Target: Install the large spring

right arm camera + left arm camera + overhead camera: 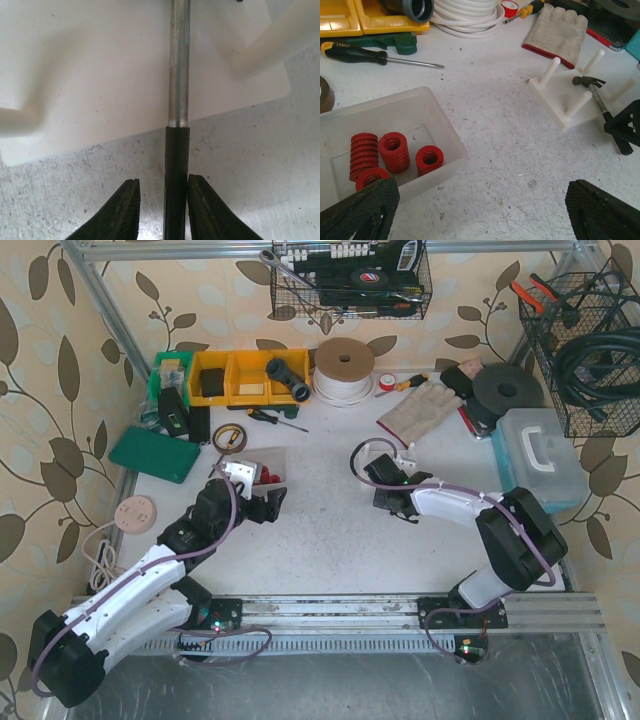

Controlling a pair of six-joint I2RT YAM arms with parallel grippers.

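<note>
Left gripper (480,200) is hanging wide open, holding nothing. Large spring (363,155), a ribbed red coil, is lying at the left of the clear plastic bin (385,102). Right gripper (163,181) is straddling the hammer (178,65) and its black handle over the white pegged plate (90,65), jaws slightly apart.

The head of the hammer (177,100) is cut off by the top edge in the right wrist view. One red spring (370,176) is pretty much half hidden behind a finger (360,210) of the left pincer (482,200).
</note>
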